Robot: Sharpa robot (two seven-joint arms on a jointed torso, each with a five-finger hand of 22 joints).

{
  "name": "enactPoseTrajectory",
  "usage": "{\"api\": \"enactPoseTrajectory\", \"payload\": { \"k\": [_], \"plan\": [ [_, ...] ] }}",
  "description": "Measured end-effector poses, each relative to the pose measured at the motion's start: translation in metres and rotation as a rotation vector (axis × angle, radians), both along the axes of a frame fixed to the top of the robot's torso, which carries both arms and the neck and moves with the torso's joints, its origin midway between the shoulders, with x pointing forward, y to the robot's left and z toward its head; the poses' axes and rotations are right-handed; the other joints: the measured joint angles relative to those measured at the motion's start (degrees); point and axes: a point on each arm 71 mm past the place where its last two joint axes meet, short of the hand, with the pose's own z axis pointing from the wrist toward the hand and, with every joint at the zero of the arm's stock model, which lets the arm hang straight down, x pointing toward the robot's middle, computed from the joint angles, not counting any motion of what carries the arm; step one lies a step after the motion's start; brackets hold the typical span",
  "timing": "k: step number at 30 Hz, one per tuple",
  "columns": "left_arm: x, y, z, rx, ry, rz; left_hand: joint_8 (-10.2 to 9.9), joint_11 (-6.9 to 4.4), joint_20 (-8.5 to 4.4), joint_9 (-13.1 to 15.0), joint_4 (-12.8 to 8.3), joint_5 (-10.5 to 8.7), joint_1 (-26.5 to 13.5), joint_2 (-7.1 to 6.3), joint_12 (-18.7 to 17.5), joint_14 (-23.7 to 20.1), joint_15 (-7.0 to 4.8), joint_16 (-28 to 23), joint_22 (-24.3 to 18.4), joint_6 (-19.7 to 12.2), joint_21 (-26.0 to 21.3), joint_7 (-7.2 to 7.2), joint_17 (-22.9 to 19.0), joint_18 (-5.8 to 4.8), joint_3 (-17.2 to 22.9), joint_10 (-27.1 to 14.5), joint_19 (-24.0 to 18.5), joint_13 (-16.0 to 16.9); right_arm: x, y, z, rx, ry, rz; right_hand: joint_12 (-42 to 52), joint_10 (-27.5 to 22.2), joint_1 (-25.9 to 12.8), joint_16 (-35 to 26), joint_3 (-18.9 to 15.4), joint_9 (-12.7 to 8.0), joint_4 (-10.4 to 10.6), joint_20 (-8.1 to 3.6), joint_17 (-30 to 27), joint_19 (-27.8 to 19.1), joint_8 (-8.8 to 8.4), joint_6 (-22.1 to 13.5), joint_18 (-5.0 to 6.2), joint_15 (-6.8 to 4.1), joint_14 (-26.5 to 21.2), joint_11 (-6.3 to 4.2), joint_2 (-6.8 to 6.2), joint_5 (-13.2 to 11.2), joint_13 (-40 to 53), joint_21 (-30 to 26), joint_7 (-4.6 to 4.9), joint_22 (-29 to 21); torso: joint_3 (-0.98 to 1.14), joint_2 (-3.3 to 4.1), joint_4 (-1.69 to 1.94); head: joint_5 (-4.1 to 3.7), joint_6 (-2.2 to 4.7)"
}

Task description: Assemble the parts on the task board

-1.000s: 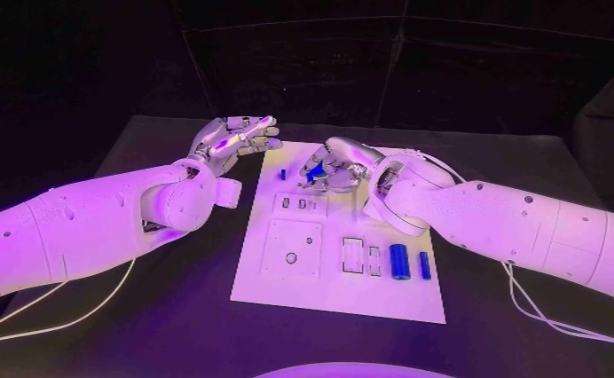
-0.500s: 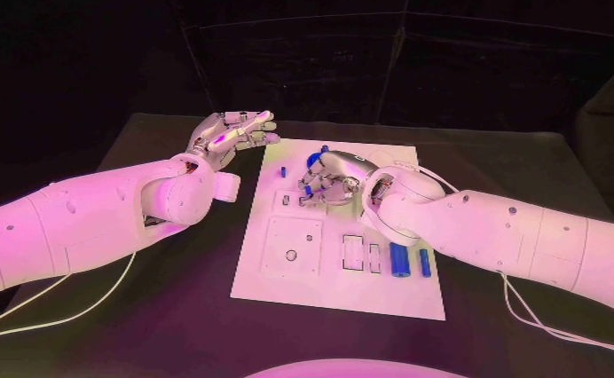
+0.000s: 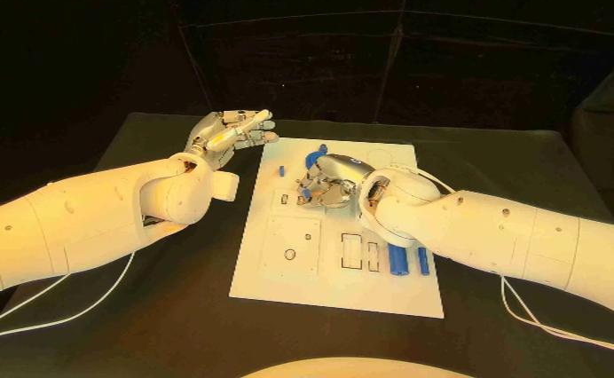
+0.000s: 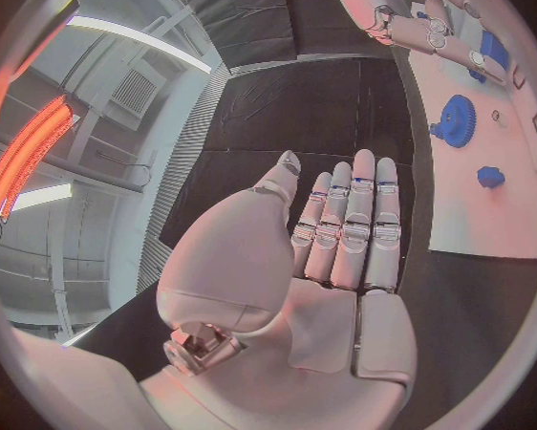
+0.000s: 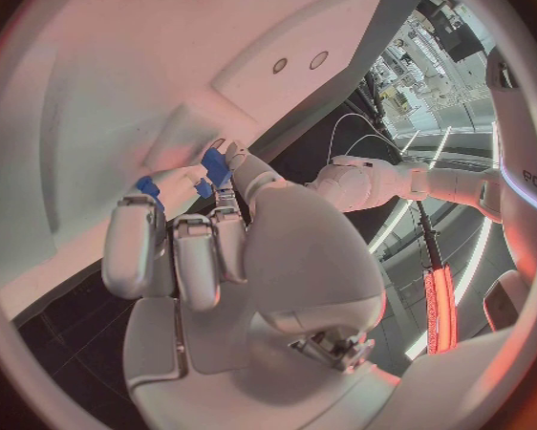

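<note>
The task board (image 3: 335, 294), a white plate, lies lengthwise in the middle of the black table (image 3: 512, 342). On its near half, toward the right edge, two blue cylinders (image 3: 398, 259) lie side by side, just beside a pair of rectangular slots (image 3: 353, 249). To the left of those sits a raised square panel (image 3: 290, 246) with a small hole in it.

Farther along the board, the right robot hand (image 3: 327, 179) is lowered onto the plate with its fingers curled down around small blue parts (image 3: 307, 190). The right wrist view shows more: a blue piece (image 5: 215, 167) is pinched at the fingertips, pressed close to the white board surface (image 5: 90, 115), with another blue bit (image 5: 147, 186) just beside it. A small blue peg (image 3: 281, 170) stands on the board near its left edge.

Beyond the hand, a blue gear (image 3: 316, 158) rests near the far end of the board, partly hidden behind the fingers in the head view. The left wrist view shows the gear (image 4: 458, 120) whole, with a small blue knob (image 4: 491, 176) near it.

The left robot hand (image 3: 234, 135) hovers off the board's left side, above the table, empty, fingers straight and held close together, thumb set apart.
</note>
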Motion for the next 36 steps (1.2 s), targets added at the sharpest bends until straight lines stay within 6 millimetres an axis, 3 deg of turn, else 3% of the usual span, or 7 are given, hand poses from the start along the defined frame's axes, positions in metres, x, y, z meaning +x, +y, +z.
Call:
{"api": "enactPoseTrajectory", "payload": {
  "k": [12, 27, 36],
  "plan": [
    [0.0007, -0.0014, -0.0003, -0.001, 0.0, -0.002, 0.0, 0.0, 0.0, 0.0, 0.0, 0.0, 0.0, 0.0, 0.0, 0.0, 0.0, 0.0, 0.0, 0.0, 0.0, 0.0, 0.0, 0.0, 0.0, 0.0, 0.0, 0.0, 0.0004, 0.0007, -0.0034, -0.017, 0.01, 0.002, 0.0, 0.0, -0.1, 0.0, 0.0, 0.0, 0.0, 0.0, 0.0, 0.0, 0.25, -0.1, 0.0, 0.0, 0.0, 0.0, -0.09, 0.0, 0.0, 0.0, 0.07, 0.0, -0.02, -0.01, 0.0, -0.47, -0.04],
    [0.0014, -0.0012, -0.0007, 0.0, 0.001, 0.0, 0.0, 0.0, 0.0, 0.0, 0.0, 0.0, 0.0, 0.0, 0.0, 0.0, 0.0, 0.0, 0.0, 0.0, 0.0, 0.0, 0.0, 0.0, 0.0, 0.0, 0.0, 0.0, 0.0012, 0.0003, -0.0044, -0.024, 0.006, 0.004, -0.6, 0.0, -0.7, 0.0, 0.3, 0.0, 0.0, 0.0, 0.0, 0.0, 0.2, -0.1, 0.0, 0.0, 0.0, 0.01, -0.68, -0.1, -0.1, 0.0, -0.05, 0.0, -0.02, -0.02, 0.01, -0.51, -0.27],
    [0.0018, -0.0011, -0.0009, 0.0, 0.001, 0.0, 0.0, 0.0, 0.0, 0.0, 0.0, 0.0, 0.0, 0.0, 0.0, 0.0, 0.0, 0.0, 0.0, 0.0, 0.0, 0.0, 0.0, 0.0, 0.0, 0.0, 0.0, 0.0, 0.0014, -0.0016, -0.0069, -0.032, 0.01, 0.003, -1.6, -0.4, -1.5, 0.0, 0.7, 0.0, -0.3, 0.0, 0.0, 0.0, -0.75, -1.1, 0.0, 0.33, -0.1, 0.41, -1.04, -0.1, -0.1, 0.0, 0.79, 0.0, -0.04, -0.02, 0.01, -0.65, -0.42]
  ]
}}
